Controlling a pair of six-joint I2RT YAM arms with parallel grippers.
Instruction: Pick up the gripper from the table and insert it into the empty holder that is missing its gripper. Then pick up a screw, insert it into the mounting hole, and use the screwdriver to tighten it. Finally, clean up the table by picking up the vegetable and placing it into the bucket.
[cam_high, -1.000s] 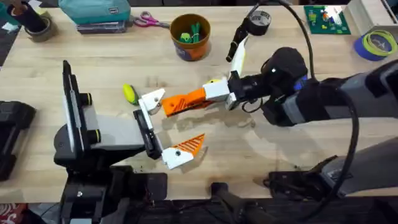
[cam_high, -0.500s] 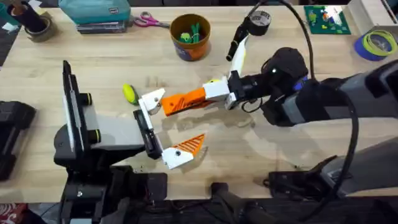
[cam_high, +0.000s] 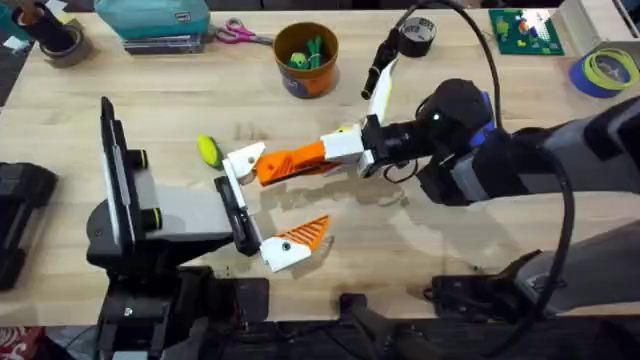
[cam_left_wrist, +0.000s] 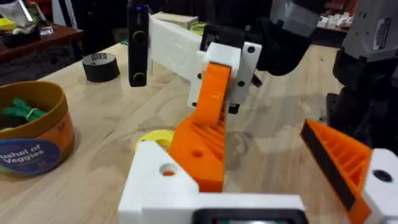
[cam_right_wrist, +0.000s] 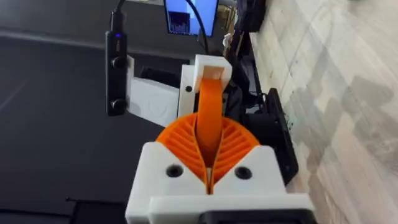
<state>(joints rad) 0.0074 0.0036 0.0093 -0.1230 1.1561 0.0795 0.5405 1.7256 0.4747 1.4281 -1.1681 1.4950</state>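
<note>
The orange wedge (cam_high: 290, 162) is pinched between the pressed-together orange pads of the right gripper (cam_high: 322, 158), which is stretched out low over the table (cam_high: 480, 240) toward the left arm's claw. In the overhead view the wedge's free end is seen to meet the white holder (cam_high: 243, 160) — the far finger base of the left gripper (cam_high: 262, 205) — though whether it is seated cannot be told. From the left wrist, the wedge (cam_left_wrist: 205, 134) is seen standing against the bare white base (cam_left_wrist: 163, 180), with a small hole in that base just beside it. The left gripper's fingers are spread wide, its near finger carrying its own orange pad (cam_high: 305, 234). The yellow-green vegetable (cam_high: 208, 151) lies on the table just beyond the holder, apart from it. The bucket (cam_high: 306, 58) is set near the far edge, green items inside — well apart from both grippers. Pink-handled scissors (cam_high: 240, 35) lie beside it.
</note>
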